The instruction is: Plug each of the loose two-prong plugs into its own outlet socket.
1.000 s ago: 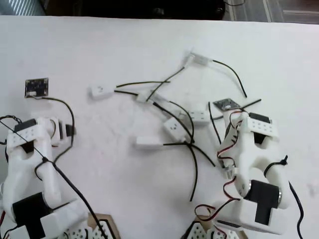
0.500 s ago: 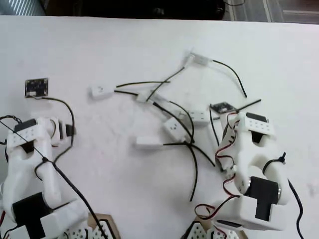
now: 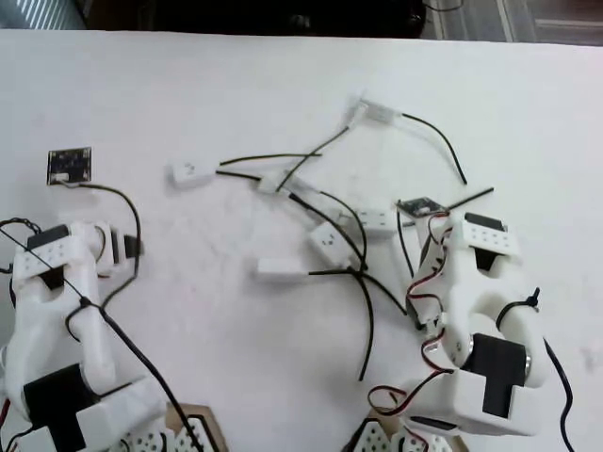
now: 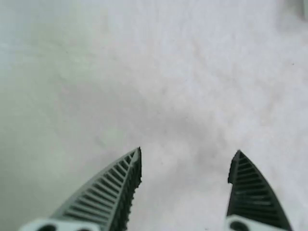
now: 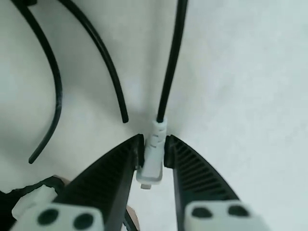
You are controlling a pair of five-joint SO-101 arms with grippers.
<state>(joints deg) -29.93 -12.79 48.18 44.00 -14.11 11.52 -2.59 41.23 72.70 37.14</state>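
My right gripper [image 5: 154, 144] is shut on a small white plug [image 5: 152, 162] whose black cord [image 5: 172, 57] runs away from the fingers over the table. In the high view the right arm [image 3: 476, 282] stands at the right, beside a tangle of black cords [image 3: 353, 259] with several white plugs and socket blocks: one [image 3: 377, 219] close to its wrist, another [image 3: 329, 241] to the left, a long one [image 3: 280, 269] nearer the front. My left gripper [image 4: 185, 161] hangs open over bare white table, nothing between its fingers; its arm [image 3: 57, 273] is at the left.
Farther white blocks lie at the centre left [image 3: 189, 172], the middle [image 3: 272, 183] and the back [image 3: 377, 113]. Two more loose cord ends [image 5: 124, 118] lie beside the held plug. The white table [image 3: 188, 85] has bare room at the back left.
The right arm's wrist has shifted slightly left and toward the back, then settled. The left arm and the plugs on the table have not moved.
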